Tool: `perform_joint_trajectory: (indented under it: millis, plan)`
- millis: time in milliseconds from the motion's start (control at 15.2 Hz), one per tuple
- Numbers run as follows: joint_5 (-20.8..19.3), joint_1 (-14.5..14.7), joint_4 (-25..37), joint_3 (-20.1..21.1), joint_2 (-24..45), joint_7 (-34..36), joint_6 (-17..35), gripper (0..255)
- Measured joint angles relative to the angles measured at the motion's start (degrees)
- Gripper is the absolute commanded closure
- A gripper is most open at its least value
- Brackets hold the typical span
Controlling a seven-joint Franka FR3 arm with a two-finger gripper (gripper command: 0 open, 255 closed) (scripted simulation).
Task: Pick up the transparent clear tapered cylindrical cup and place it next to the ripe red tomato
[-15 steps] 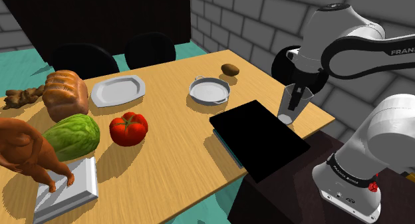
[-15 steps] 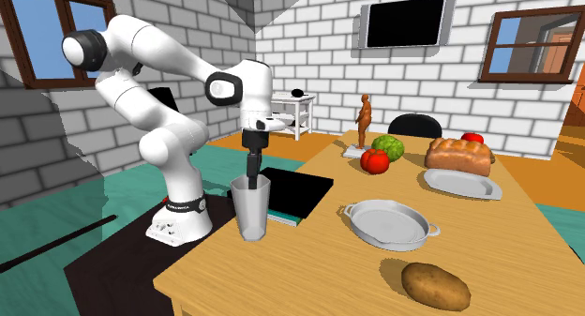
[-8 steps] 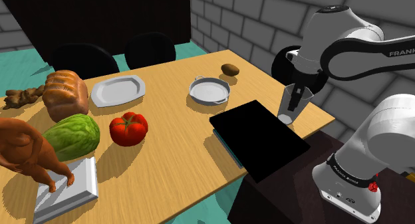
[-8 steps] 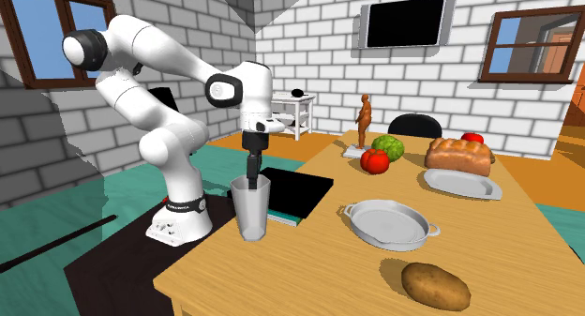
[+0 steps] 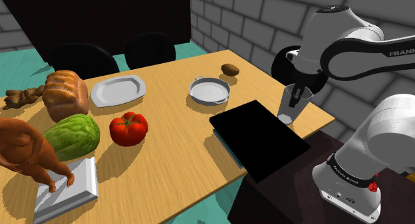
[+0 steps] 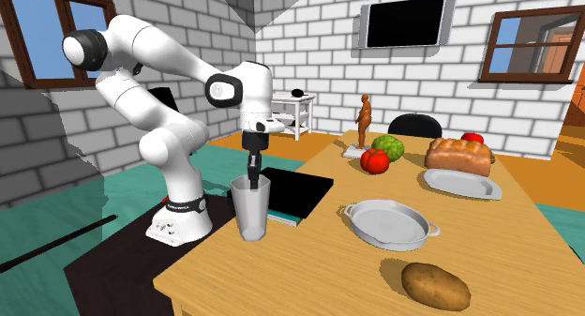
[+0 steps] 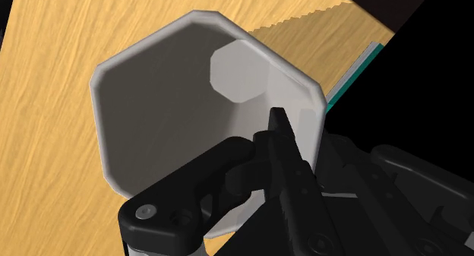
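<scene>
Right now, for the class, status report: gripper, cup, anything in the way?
Gripper shut on cup wall. Cup upright, not yet lifted. Flat black slab lies between cup and tomato.

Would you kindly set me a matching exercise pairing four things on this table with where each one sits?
Things:
1. cup
2. tomato
3. potato
4. bread loaf

Places:
A. beside the grey plate
B. red, right by the green vegetable
C. at a corner of the table, by the black slab
D. beyond the two-handled dish, near the table's edge

Pairs: 1-C, 2-B, 3-D, 4-A.
</scene>
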Motion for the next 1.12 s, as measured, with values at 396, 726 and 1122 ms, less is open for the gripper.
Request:
perform_joint_trajectory:
  millis: [396,726,1122]
  plan:
    - [0.3,0.2,1.9,0.2,-0.9,-0.2,-2.8,255]
    - [0.8,0.4,5.1,0.4,-2.2,-0.8,-7.3,255]
    - [1.2,0.5,9.3,0.6,-3.3,-1.4,-12.5,255]
